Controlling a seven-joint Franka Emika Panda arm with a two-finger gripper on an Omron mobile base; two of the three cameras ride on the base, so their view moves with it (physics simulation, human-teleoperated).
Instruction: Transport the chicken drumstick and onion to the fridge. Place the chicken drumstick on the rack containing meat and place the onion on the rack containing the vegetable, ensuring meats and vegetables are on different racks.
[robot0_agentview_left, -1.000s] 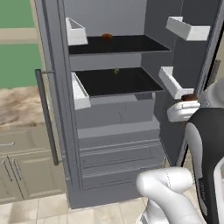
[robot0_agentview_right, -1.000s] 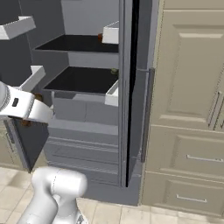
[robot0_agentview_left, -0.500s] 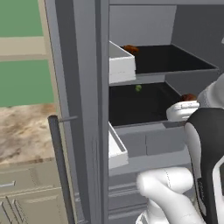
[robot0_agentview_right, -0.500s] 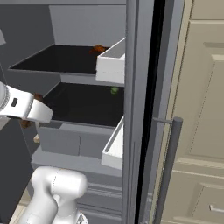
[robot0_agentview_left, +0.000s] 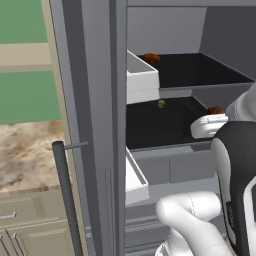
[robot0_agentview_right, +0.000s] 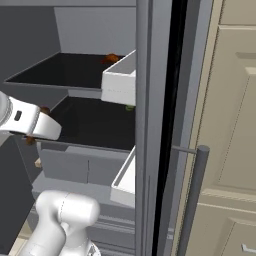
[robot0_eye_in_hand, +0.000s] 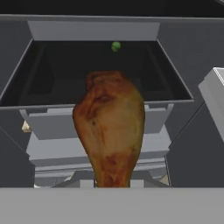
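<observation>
Carrying chicken drumstick (robot0_eye_in_hand: 109, 127), fingers clenched on it, facing lower rack (robot0_eye_in_hand: 57, 87) front edge with green vegetable (robot0_eye_in_hand: 116, 46) at back. I'm guessing next: lifting to upper rack (robot0_agentview_left: 200, 70).

Kitchen (open fridge (robot0_agentview_left: 95, 100), beige cabinets (robot0_agentview_right: 230, 125))

We see the fridge (robot0_agentview_left: 95, 125) standing open ahead of the arm, with the rack containing meat (robot0_agentview_left: 200, 75) above the rack containing the vegetable (robot0_agentview_left: 155, 125). A piece of meat (robot0_agentview_left: 151, 58) lies at the back left of the upper rack, and the vegetable (robot0_eye_in_hand: 116, 46) sits near the rear of the lower one. The chicken drumstick (robot0_eye_in_hand: 110, 127) hangs before the lower rack's front edge, apparently just outside it. A door bin (robot0_agentview_left: 142, 80) juts out left of the racks, with cabinets (robot0_agentview_right: 225, 125) right of the fridge.
</observation>
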